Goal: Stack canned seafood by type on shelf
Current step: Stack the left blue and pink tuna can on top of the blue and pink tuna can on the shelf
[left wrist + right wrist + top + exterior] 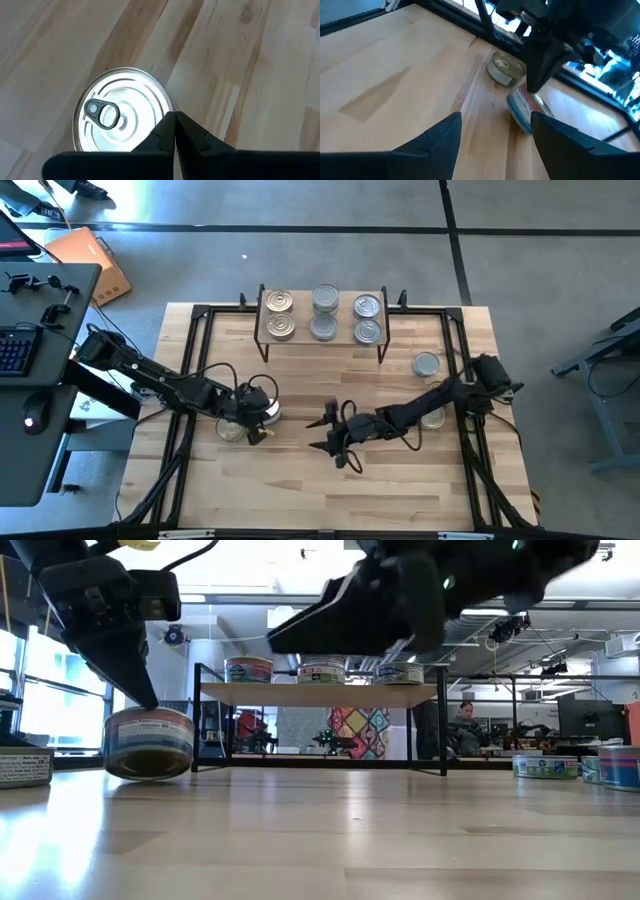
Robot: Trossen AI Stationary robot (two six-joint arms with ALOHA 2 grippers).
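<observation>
Labels and writing: the tins carry printed paper bands, blue and white on several, but no brand or word can be read in any view; the small print on the tin at the left edge of the low view is too fine to make out.
Tins on the shelf (322,342): six, in three pairs across the light wood top, upper centre of the high view; the left pair (279,314) has gold-toned lids, the middle pair (324,312) and right pair (368,317) are silvery.
Tins on the table (300,470): five can be counted, possibly more hidden under the arms.
Right-side tins: one silvery-lidded tin (426,365) right of the shelf, and two more lower down, partly under the right arm.
Left-side tins: a gold-toned tin (230,430) flat on the wood at lower left of centre, and a blue-banded tin (149,743) just beside it, tipped up on one edge.
Left gripper (174,131): fingers pressed fully together, tips touching the rim of the tilted tin's silvery pull-tab lid (122,116); the rim is clasped between them.
Right gripper (331,433): centre of the high view, held above the bare wood, fingers standing well apart with nothing between them.
Background: a seated person (465,726) shows beyond the shelf at right in the low view.
</observation>
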